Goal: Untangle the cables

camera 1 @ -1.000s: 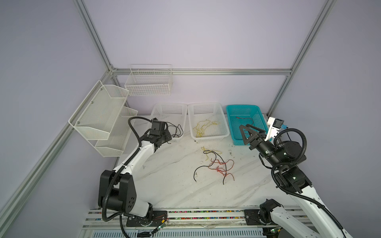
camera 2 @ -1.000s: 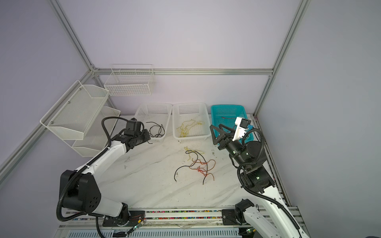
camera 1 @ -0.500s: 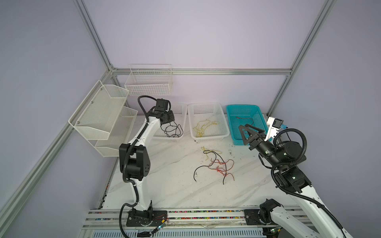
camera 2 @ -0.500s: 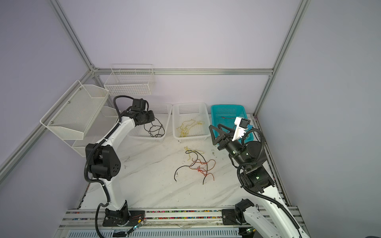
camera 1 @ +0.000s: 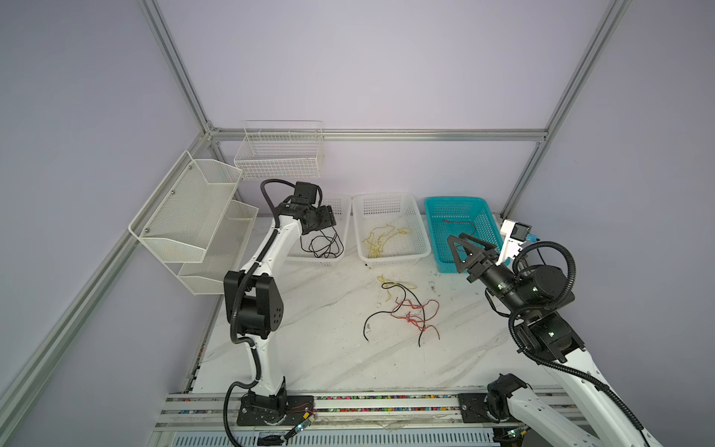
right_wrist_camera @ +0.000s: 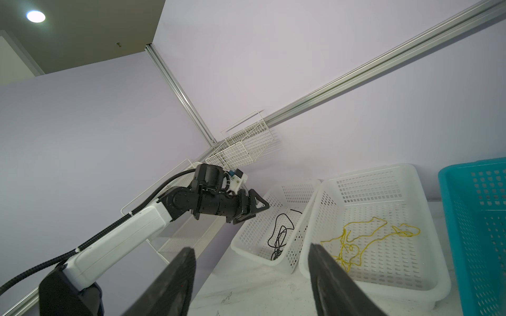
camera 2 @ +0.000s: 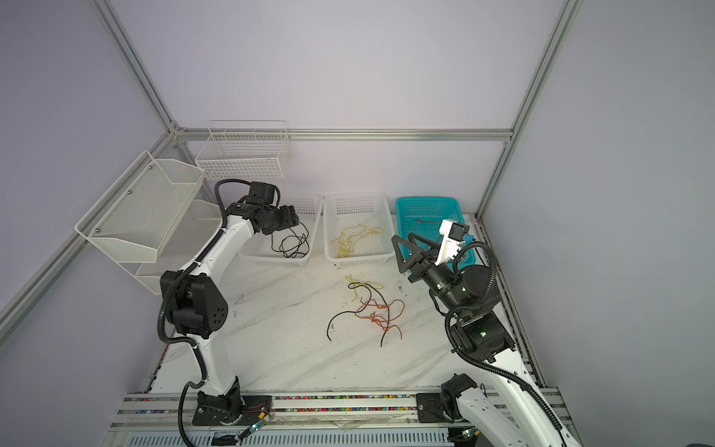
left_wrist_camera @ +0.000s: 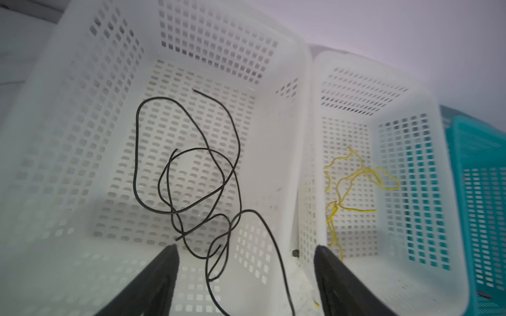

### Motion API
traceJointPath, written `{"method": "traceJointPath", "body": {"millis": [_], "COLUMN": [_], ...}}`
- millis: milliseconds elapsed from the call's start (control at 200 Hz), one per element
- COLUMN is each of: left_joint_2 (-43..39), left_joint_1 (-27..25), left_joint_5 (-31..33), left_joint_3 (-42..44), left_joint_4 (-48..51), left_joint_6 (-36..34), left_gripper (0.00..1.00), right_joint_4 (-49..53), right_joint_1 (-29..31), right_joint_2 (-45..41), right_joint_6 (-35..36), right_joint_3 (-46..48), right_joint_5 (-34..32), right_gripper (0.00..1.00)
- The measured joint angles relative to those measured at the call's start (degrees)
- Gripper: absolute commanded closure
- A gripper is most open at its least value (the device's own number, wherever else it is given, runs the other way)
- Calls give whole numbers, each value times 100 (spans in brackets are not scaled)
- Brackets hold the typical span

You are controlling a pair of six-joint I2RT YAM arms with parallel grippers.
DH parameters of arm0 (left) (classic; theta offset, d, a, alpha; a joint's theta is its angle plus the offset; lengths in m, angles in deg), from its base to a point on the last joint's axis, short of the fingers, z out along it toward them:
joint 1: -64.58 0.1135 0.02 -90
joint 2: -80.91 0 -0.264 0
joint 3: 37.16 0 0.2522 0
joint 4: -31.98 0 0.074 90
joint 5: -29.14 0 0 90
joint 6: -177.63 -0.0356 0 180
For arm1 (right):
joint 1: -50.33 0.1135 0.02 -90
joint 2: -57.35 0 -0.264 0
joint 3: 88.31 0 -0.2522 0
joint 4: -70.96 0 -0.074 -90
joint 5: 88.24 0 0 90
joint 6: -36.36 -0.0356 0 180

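Both gape empty: left pincer (left_wrist_camera: 245,247) above black cables (left_wrist_camera: 135,177) in white basket (left_wrist_camera: 68,136), right pincer (right_wrist_camera: 250,247) well apart.

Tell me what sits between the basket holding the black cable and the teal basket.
Another white basket, with yellow cables in it, stands between them; both top views show it.

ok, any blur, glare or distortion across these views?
Left wrist view: black cable sharp, its white basket soft and bowed toward the edges. Right wrist view: ceiling light blown out, right gripper fingers blurred up close. Both top views: even light, no hard shadows on the table.
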Motion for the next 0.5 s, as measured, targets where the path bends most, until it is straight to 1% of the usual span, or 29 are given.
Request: {"method": "traceJointPath", "body": {"millis": [85, 180, 310, 455, 500], "left_joint_2": [-409, -490, -118, 396, 492], "left_joint_1": [-225, -446, -551, -546, -557], "left_joint_5": [4, 7, 61, 275, 348], "left_joint_3": [184, 317, 411, 413, 413], "left_joint_4": [-85, -122, -37, 140, 199], "left_joint_6": [120, 203, 205, 192, 188], "left_gripper": [17, 17, 18, 22, 26], "right_joint_4": [2, 4, 7, 9, 9], "right_joint_1": [0, 0, 0, 0, 0], "right_joint_2": [2, 0, -9, -24, -28], "right_joint_6": [-7, -9, -7, -2, -2], "right_joint_3": [0, 0, 0, 0, 0], "right_joint_5": [2, 2, 0, 0, 0], "right_gripper": [32, 32, 32, 32, 32]}}
